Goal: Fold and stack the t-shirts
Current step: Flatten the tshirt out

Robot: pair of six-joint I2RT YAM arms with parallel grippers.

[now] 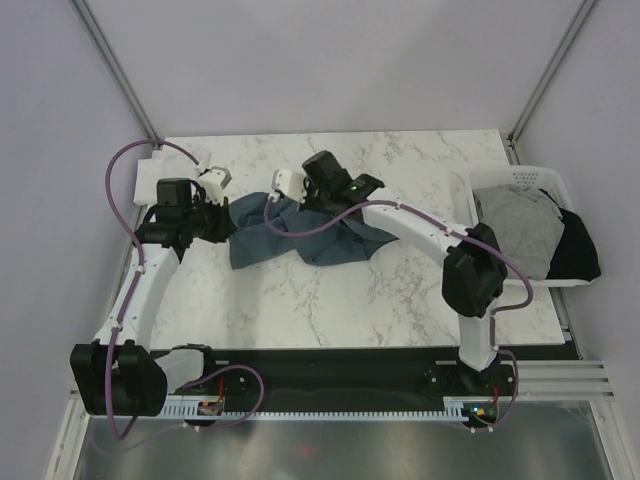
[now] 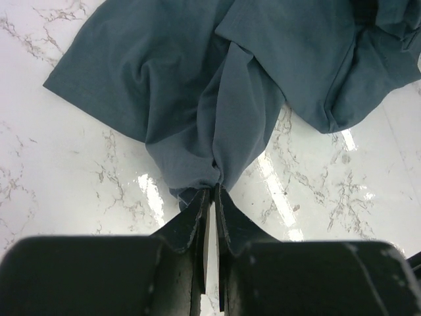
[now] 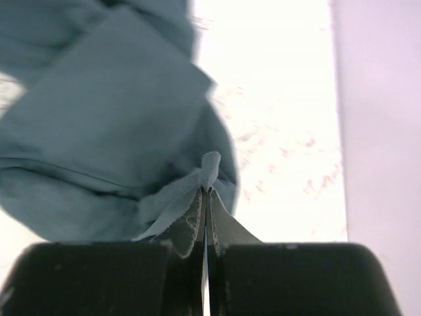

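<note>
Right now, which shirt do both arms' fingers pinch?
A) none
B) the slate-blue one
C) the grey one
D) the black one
B: the left fingers and right fingers each clamp a fold of the slate-blue shirt; the grey shirt and black shirt lie apart at the basket.

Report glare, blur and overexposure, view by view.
Top external: even light, sharp throughout. Left wrist: white glare streaks on the marble table, slate-blue t-shirt sharp. Right wrist: table washed out nearly white, t-shirt blurred near the top.
</note>
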